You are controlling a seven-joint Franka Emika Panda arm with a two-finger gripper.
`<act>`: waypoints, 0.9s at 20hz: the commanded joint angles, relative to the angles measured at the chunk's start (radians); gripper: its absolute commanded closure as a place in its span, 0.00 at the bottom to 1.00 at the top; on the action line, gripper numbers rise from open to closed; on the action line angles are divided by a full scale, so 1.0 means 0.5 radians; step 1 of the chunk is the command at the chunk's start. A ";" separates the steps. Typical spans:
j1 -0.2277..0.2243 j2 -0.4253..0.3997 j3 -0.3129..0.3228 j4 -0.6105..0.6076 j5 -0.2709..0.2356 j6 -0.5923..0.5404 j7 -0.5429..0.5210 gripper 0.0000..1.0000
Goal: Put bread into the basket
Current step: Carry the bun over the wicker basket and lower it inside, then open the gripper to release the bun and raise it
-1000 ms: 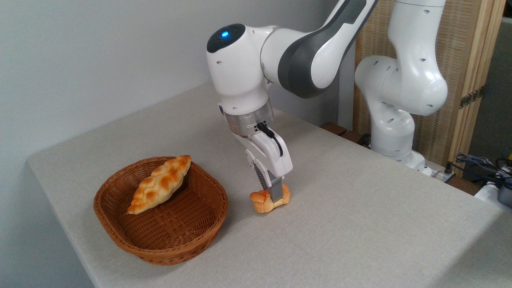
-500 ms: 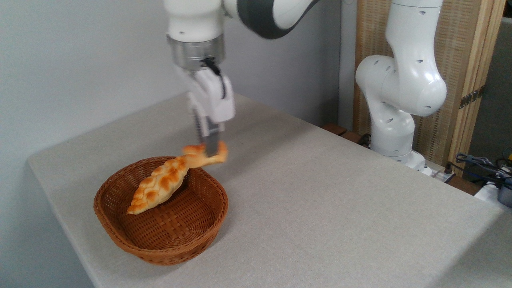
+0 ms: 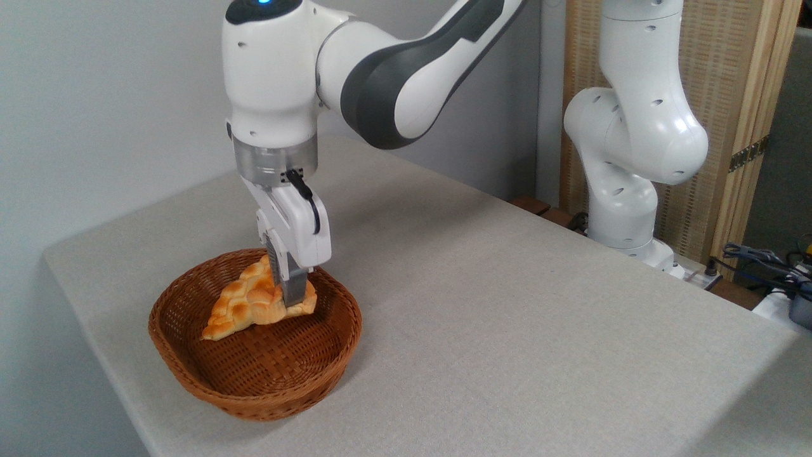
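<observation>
Two breads overlap, so I can hardly separate them: my tool [image 3: 290,297] pinches the small round orange-golden bun [image 3: 298,303], half hidden behind its fingers, inside the oval brown wicker basket [image 3: 254,387] beside the long braided loaf [image 3: 238,304]; I cannot tell its axis.

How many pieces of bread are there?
2. A long braided loaf lies in the basket; a small bun, held by the gripper, sits beside it inside the basket.

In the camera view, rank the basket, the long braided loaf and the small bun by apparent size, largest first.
1. basket
2. long braided loaf
3. small bun, partly hidden by the gripper shut on it; it still looks clearly smallest. All three sit at about the same distance from the camera.
</observation>
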 commanded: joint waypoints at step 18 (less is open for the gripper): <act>0.006 -0.200 0.032 0.235 0.124 -0.411 -0.141 0.00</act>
